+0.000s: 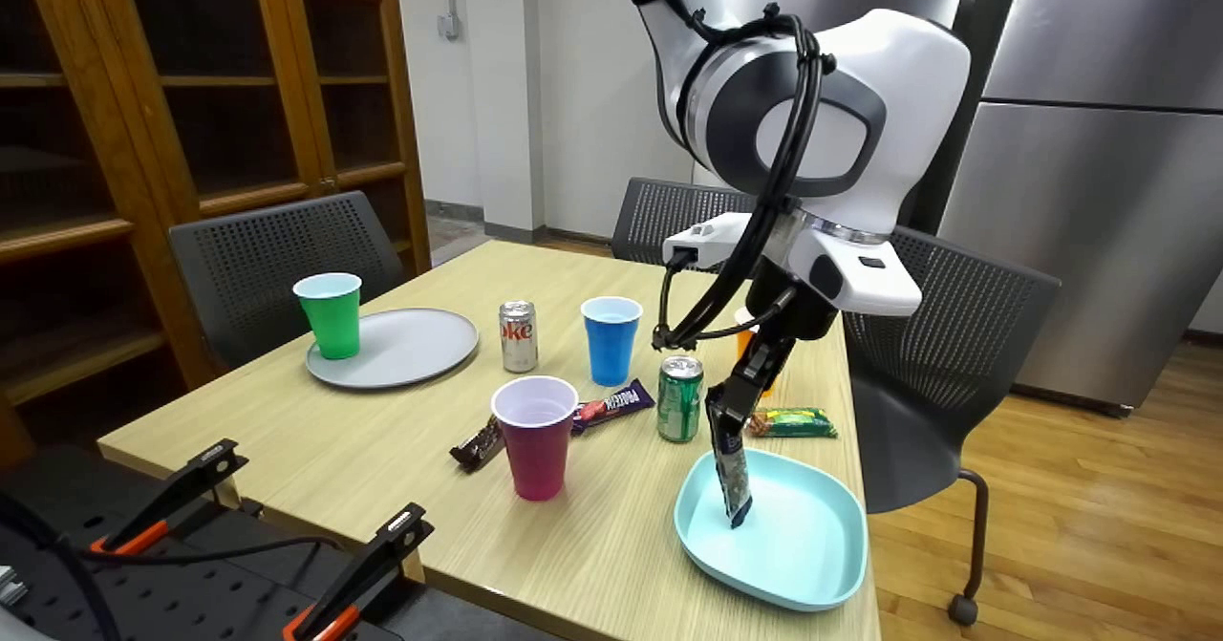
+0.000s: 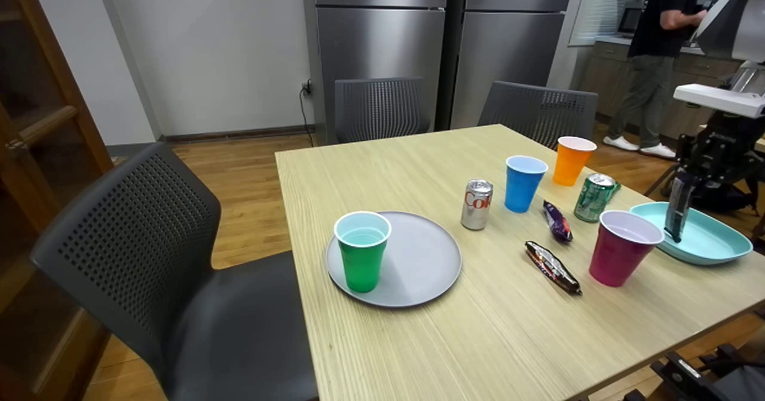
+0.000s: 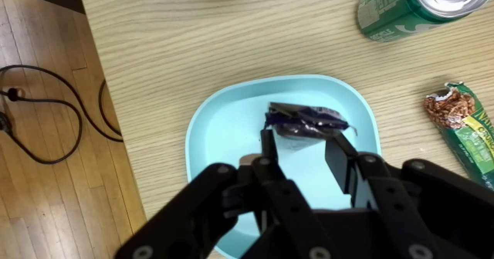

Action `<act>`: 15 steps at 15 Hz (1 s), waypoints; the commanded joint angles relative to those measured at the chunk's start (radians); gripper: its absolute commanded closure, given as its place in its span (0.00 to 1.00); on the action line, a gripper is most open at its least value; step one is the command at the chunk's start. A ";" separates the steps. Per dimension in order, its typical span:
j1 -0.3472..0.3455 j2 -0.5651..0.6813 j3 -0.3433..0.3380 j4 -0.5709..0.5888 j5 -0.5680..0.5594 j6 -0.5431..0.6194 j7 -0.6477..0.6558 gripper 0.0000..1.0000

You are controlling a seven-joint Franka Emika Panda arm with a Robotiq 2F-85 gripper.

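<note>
My gripper (image 1: 728,410) points down over the turquoise tray (image 1: 812,531), whose rim also shows in the wrist view (image 3: 195,135). Its fingertips (image 3: 303,136) are apart, with a dark wrapped bar (image 3: 308,122) across them, touching both tips. In both exterior views the bar (image 1: 733,479) (image 2: 679,207) hangs nearly upright from the fingers. Its lower end is down inside the tray, at or close to the bottom. A green can (image 1: 680,402) stands beside the tray. A green granola bar packet (image 3: 476,135) lies on the table near the tray's rim.
A magenta cup (image 1: 535,445), blue cup (image 1: 611,340), orange cup (image 2: 572,165) and silver can (image 1: 519,335) stand on the table. A purple bar (image 2: 557,222) and brown bar (image 2: 553,268) lie there. A grey plate (image 2: 424,257) holds a green cup (image 2: 362,260). Chairs surround the table.
</note>
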 commanded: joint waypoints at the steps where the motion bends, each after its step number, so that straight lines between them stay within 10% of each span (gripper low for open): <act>1: -0.007 -0.008 0.003 0.013 0.006 -0.032 0.025 0.30; 5: -0.006 -0.016 0.002 0.005 0.005 -0.027 0.025 0.02; 15: 0.028 -0.073 0.010 -0.065 -0.008 0.009 0.002 0.00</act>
